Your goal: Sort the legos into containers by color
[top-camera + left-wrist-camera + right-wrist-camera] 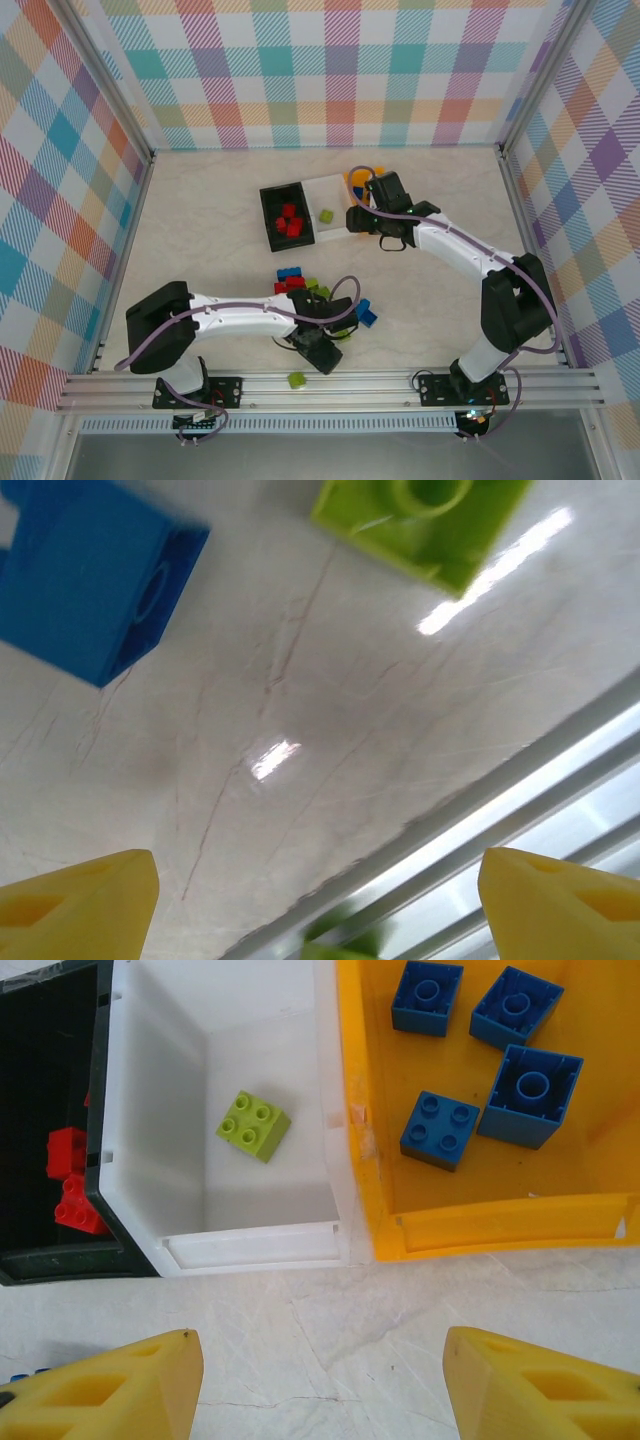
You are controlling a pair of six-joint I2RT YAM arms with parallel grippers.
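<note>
Three open plastic bins sit side by side at the far centre. The black bin (60, 1260), on the left, holds red bricks (70, 1175). The white bin (250, 1245) holds one lime green brick (253, 1126), and the orange-yellow bin (500, 1225) four blue bricks (440, 1130).

Your right gripper (320, 1390), just near of the bins, and your left gripper (320, 900), over bare table, both stand wide apart and empty.

I judge the task roughly half done. Loose red, blue and green bricks (292, 284) remain mid-table, and one green stray (296, 380) lies by the near rail.

A pale marbled tabletop (200, 230) sits inside plaid walls (320, 70), an aluminium rail (330, 385) along its near edge.
</note>
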